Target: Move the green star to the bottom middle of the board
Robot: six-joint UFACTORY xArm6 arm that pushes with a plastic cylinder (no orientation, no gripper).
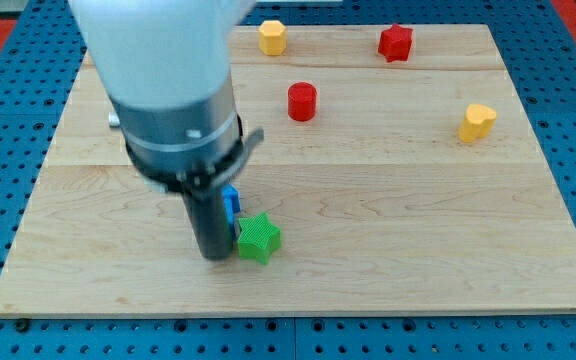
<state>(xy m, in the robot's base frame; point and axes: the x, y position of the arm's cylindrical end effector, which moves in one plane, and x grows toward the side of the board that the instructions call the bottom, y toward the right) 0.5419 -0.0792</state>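
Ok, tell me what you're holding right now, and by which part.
Nothing is held: I have no gripper. My tip sits against the green star, on the side toward the view's left, so it can only push it.

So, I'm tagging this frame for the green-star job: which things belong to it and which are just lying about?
Part of the job:
- green star, low on the board, a bit to the view's left of middle
- my tip, touching the star's left side

Just lying about:
- blue block, mostly hidden behind the rod
- red cylinder
- red star
- yellow hexagon
- yellow block
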